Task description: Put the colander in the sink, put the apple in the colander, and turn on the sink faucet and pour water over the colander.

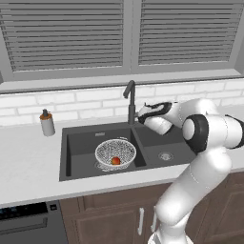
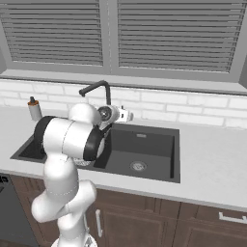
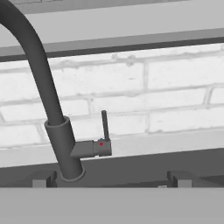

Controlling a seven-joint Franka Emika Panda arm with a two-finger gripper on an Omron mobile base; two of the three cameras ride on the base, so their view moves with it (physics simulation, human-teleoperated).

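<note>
The speckled white-and-grey colander [image 1: 116, 151] sits in the left basin of the dark double sink [image 1: 81, 138], and the small red apple [image 1: 116, 161] lies inside it. Behind the divider rises the dark gooseneck sink faucet [image 1: 130, 102], its spout reaching over the left basin. My gripper [image 1: 140, 114] hovers just right of the faucet's base, above the right basin, open and holding nothing. In the hand view the faucet [image 3: 61, 140] stands at left with its side lever [image 3: 105, 126] upright, straight ahead between my spread fingertips [image 3: 43, 178]. Water is out of view.
A small grey soap dispenser [image 1: 46, 123] stands on the counter left of the sink. White brick backsplash and a window ledge run close behind the faucet. The right basin [image 2: 140, 149] holds only its drain.
</note>
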